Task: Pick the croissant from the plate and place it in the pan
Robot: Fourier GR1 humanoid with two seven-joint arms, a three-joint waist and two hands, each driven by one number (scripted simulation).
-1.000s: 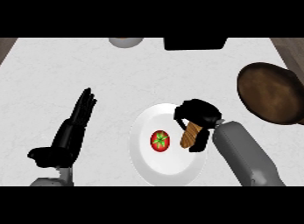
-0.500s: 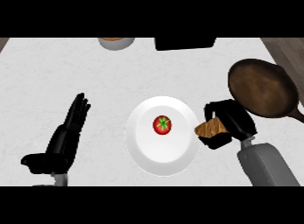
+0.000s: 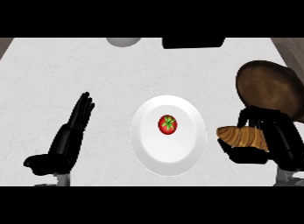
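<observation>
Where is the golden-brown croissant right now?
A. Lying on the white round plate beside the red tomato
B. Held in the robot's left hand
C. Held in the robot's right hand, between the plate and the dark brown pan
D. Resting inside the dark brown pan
C: the golden-brown croissant sits in the curled black right hand, off the white round plate that still carries the red tomato, and short of the dark brown pan.
</observation>
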